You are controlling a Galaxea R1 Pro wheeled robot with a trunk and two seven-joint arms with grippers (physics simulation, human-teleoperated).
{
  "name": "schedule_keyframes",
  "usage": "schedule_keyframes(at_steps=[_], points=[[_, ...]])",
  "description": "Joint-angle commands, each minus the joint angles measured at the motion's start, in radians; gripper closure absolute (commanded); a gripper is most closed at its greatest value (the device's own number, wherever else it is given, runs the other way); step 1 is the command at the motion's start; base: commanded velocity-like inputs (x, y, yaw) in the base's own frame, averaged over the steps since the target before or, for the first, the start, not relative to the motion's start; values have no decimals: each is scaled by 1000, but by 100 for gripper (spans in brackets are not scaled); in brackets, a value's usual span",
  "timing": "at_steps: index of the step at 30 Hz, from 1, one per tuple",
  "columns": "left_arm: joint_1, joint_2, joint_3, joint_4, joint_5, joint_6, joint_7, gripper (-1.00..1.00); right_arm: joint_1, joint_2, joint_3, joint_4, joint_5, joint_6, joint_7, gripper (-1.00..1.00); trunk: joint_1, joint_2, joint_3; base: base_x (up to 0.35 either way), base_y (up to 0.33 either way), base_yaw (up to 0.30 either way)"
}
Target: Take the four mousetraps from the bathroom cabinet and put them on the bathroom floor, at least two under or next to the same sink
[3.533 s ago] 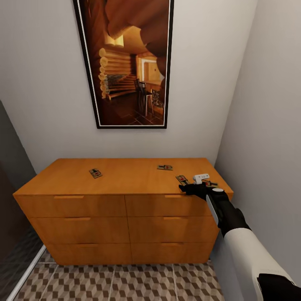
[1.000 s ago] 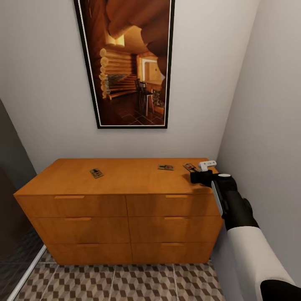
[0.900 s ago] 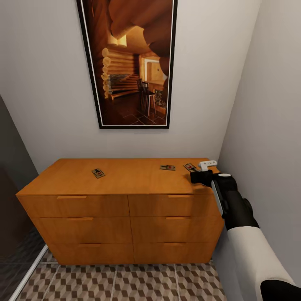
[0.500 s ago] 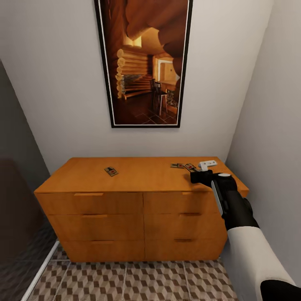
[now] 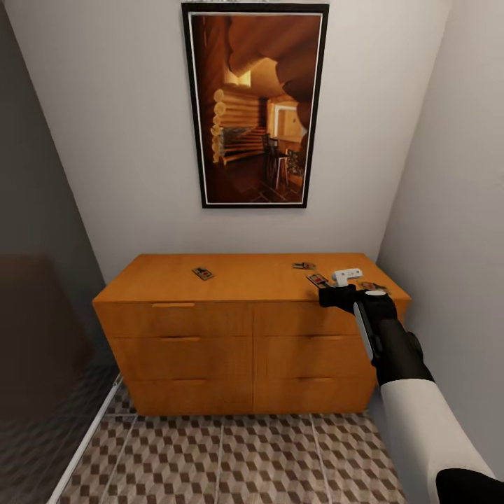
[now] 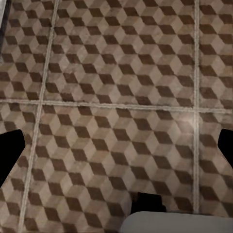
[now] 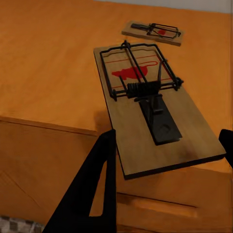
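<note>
Orange-tan wood, smooth and flat, is what I see on the cabinet [image 5: 231, 276] top, with slab handles on its drawers. One small rectangular trap [image 5: 203, 273] lies left of centre, another [image 5: 303, 265] near the back edge to the right, one [image 5: 374, 286] by the right edge. My right gripper [image 7: 167, 170] pinches a wire-sprung trap [image 7: 153, 109] by its near end, above the front right corner. My left gripper [image 6: 116, 145] is spread wide over cube-patterned floor tiles [image 6: 116, 73].
</note>
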Motion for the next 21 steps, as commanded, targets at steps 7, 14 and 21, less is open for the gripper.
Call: schedule_keyframes(at_steps=[7,14,21], points=[[0,0,1,-1,1,-2,1,-100,-1,0,-2,0,15,4,7,100,-1,-1,-1,-340,3,0],[0,0,1,-1,1,-2,1,-100,0,0,0,0,19,3,3,100,-1,-1,-1,-341,0,0],[0,0,0,-1,1,-2,1,-100,-1,1,1,1,19,2,-5,100,-1,-1,-1,-340,0,0]])
